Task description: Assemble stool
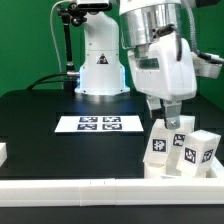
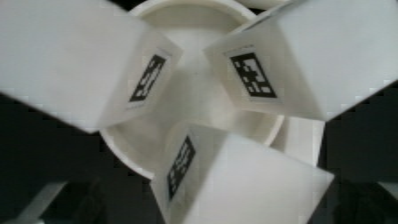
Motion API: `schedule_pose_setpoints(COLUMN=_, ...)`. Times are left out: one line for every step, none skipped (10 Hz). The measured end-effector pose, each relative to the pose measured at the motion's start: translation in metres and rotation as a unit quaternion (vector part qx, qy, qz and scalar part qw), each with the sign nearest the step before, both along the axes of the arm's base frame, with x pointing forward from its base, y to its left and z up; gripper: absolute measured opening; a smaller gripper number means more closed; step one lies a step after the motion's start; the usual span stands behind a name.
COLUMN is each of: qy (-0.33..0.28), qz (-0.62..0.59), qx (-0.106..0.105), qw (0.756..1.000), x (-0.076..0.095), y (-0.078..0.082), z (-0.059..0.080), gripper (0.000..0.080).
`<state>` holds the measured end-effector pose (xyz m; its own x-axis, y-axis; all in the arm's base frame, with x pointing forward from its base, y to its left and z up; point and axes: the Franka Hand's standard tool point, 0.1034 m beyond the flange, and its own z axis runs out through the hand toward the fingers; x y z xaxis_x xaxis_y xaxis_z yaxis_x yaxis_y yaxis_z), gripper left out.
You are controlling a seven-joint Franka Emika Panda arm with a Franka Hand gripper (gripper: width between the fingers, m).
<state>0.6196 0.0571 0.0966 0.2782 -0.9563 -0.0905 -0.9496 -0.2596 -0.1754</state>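
Note:
The stool stands upside down at the front of the exterior view's right. Its round white seat [image 2: 178, 25] lies flat, and three white leg blocks with marker tags stand on it [image 1: 160, 146] [image 1: 186, 152] [image 1: 204, 150]. In the wrist view the legs fan out [image 2: 89, 70] [image 2: 294, 60] around the seat's centre. The third leg [image 2: 240, 175] is nearest the camera, between the fingers. My gripper [image 1: 173, 122] hovers just above the leg tops. Its dark fingers [image 2: 45, 205] stand on either side of that leg with a gap, so it looks open.
The marker board [image 1: 98, 124] lies mid-table in front of the robot base [image 1: 100, 70]. A long white rail [image 1: 90, 190] runs along the front edge, right beside the stool. A white piece [image 1: 3, 152] shows at the exterior view's left edge.

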Motion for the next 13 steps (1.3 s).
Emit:
schedule_pose_setpoints(qy=-0.007, qz=0.036, qx=-0.006, qw=0.999, x=0.002, y=-0.001, z=0.002, gripper=0.0649)
schedule_pose_setpoints(qy=-0.016, qz=0.09, qx=-0.014, qw=0.996, x=0.003, y=-0.002, z=0.002, gripper=0.0649)
schedule_pose_setpoints(qy=-0.021, qz=0.123, qx=-0.019, qw=0.992, x=0.003, y=-0.001, z=0.003, gripper=0.0649)
schedule_pose_setpoints(qy=-0.025, qz=0.153, qx=-0.023, qw=0.988, x=0.003, y=-0.001, z=0.003, gripper=0.0649)
schedule_pose_setpoints(qy=-0.03, qz=0.193, qx=-0.03, qw=0.98, x=0.003, y=-0.001, z=0.002, gripper=0.0649)
schedule_pose_setpoints(qy=-0.035, qz=0.227, qx=-0.035, qw=0.973, x=0.003, y=-0.002, z=0.002, gripper=0.0649)
schedule_pose_setpoints(qy=-0.038, qz=0.257, qx=-0.04, qw=0.965, x=0.003, y=-0.002, z=0.002, gripper=0.0649)
schedule_pose_setpoints(qy=-0.044, qz=0.302, qx=-0.047, qw=0.951, x=0.003, y=-0.003, z=0.002, gripper=0.0649)
schedule_pose_setpoints(qy=-0.051, qz=0.379, qx=-0.065, qw=0.922, x=0.005, y=-0.005, z=0.004, gripper=0.0649)
schedule_pose_setpoints(qy=-0.055, qz=0.421, qx=-0.077, qw=0.902, x=0.008, y=-0.006, z=0.006, gripper=0.0649)
schedule_pose_setpoints(qy=-0.059, qz=0.496, qx=-0.098, qw=0.861, x=0.01, y=-0.007, z=0.008, gripper=0.0649)
schedule_pose_setpoints(qy=-0.06, qz=0.53, qx=-0.106, qw=0.839, x=0.012, y=-0.006, z=0.01, gripper=0.0649)
schedule_pose_setpoints(qy=-0.062, qz=0.566, qx=-0.114, qw=0.814, x=0.013, y=-0.007, z=0.012, gripper=0.0649)
